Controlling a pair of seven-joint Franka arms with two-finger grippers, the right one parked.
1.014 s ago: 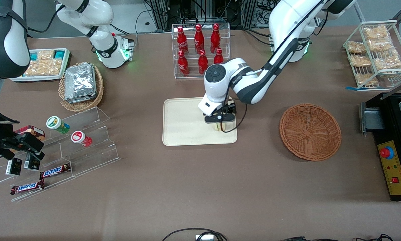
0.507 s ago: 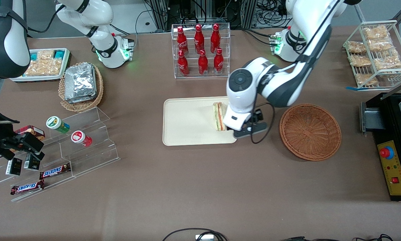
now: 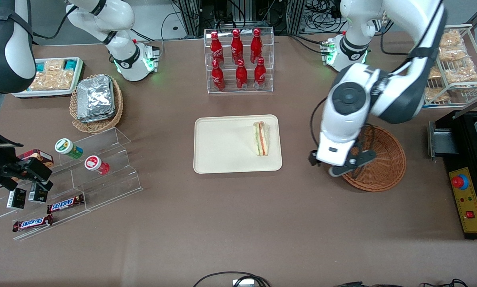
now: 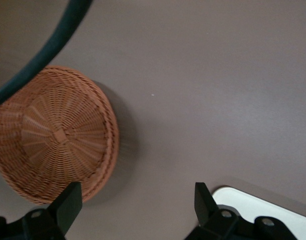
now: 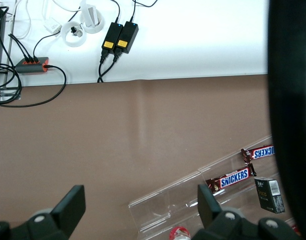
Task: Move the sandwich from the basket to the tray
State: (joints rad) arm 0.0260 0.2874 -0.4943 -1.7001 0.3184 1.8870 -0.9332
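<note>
The sandwich point(image 3: 261, 138), a white-bread wedge with green and red layers, lies on the cream tray point(image 3: 222, 147), near the tray's edge toward the basket. The reddish-brown wicker basket point(image 3: 379, 159) is empty; it also shows in the left wrist view point(image 4: 53, 132). My left gripper point(image 3: 336, 169) hangs above the table between tray and basket, over the basket's rim. In the left wrist view the gripper point(image 4: 138, 200) is open and empty, with bare table between its fingers and a corner of the tray point(image 4: 262, 207) beside one finger.
A clear rack of red bottles point(image 3: 238, 59) stands farther from the camera than the tray. A wire rack of snack bags point(image 3: 447, 59) and a black machine point(image 3: 467, 159) are at the working arm's end. A tan basket with foil packs point(image 3: 96, 101) and acrylic steps point(image 3: 75, 175) lie toward the parked arm's end.
My gripper has let go of the sandwich, left it on the tray, and moved away toward the basket. The sandwich stays where it was set.
</note>
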